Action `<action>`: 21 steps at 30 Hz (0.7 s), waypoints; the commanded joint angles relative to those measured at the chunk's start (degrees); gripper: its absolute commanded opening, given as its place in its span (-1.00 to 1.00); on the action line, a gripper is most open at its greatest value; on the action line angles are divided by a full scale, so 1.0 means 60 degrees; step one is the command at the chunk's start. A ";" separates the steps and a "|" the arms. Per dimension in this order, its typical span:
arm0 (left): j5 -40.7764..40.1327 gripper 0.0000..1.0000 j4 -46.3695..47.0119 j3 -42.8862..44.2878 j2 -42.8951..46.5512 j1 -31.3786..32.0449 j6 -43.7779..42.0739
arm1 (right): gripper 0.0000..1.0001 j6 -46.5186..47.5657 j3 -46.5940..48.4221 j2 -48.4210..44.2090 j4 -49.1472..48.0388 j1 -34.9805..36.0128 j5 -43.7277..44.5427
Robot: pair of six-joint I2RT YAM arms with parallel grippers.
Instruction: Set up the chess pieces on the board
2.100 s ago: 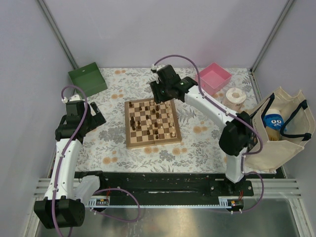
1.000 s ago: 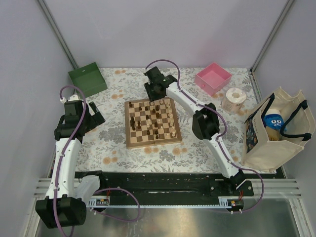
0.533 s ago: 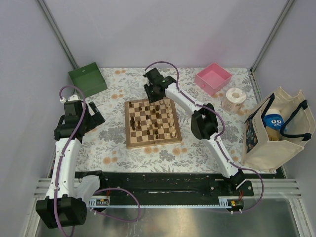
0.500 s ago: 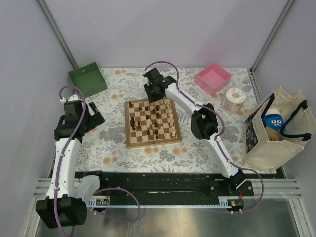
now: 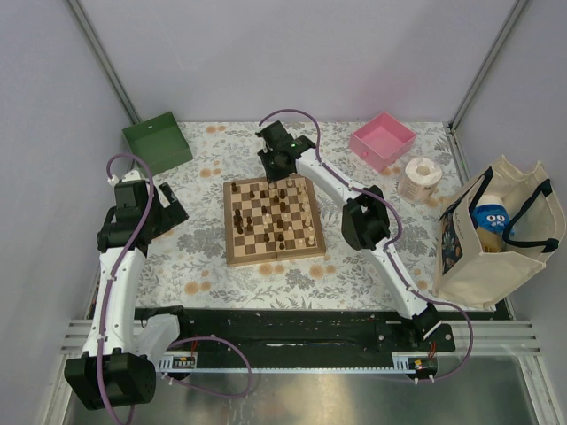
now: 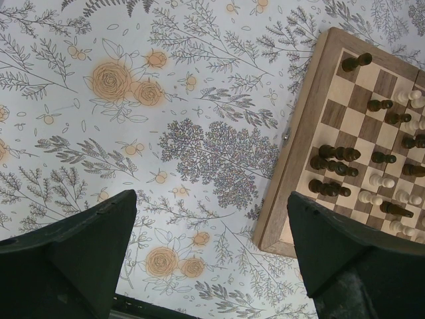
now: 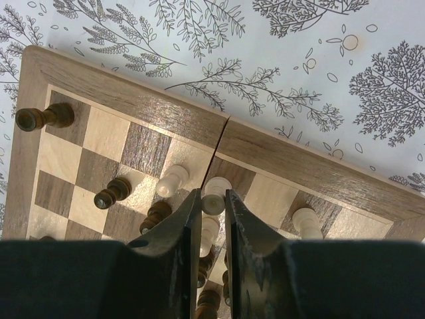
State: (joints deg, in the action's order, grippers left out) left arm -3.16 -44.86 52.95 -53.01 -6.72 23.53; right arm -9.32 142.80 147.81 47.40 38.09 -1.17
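The board (image 5: 272, 219) lies mid-table with dark brown and pale cream chess pieces scattered over it. My right gripper (image 5: 281, 170) hangs over the board's far edge. In the right wrist view my right gripper (image 7: 212, 201) is shut on a cream piece (image 7: 214, 191) that stands on a back-row square beside the board's centre seam. Another cream piece (image 7: 171, 181) and a dark piece (image 7: 111, 192) stand just left of it. My left gripper (image 5: 170, 212) is open and empty over the cloth, left of the board. The board's corner (image 6: 297, 174) shows between its fingers.
A green box (image 5: 157, 140) stands at the back left and a pink box (image 5: 383, 140) at the back right. A toilet paper roll (image 5: 420, 177) and a cream tote bag (image 5: 496, 239) sit at the right. A flowered cloth (image 5: 199, 266) covers the table.
The right arm came down at the board's far edge, elbow folding in, and has held nearly still for the last second. The left arm has not moved.
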 commanded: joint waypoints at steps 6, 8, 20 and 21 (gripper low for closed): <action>0.0233 0.98 0.0475 -0.0021 -0.0027 -0.0081 -0.0128 | -0.68 0.0060 0.0428 -0.0054 -0.0150 -0.0005 0.0019; 0.0233 0.98 0.0490 -0.0021 -0.0041 -0.0081 -0.0128 | -0.71 0.0060 0.0428 -0.0142 -0.0136 -0.0005 0.0077; 0.0263 0.98 0.0490 -0.0021 -0.0027 -0.0110 -0.0128 | -0.72 -0.0116 0.0062 -0.1621 -0.0517 -0.0400 0.0458; 0.0263 0.98 0.0490 -0.0007 -0.0012 -0.0110 -0.0128 | -0.72 -0.0160 0.0018 -0.1694 -0.0517 -0.0487 0.0444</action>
State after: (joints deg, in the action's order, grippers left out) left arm -2.72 -44.84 52.86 -53.12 -7.01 23.51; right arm -9.43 142.52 145.97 47.16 37.47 -0.32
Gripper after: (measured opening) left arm 0.988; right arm 0.252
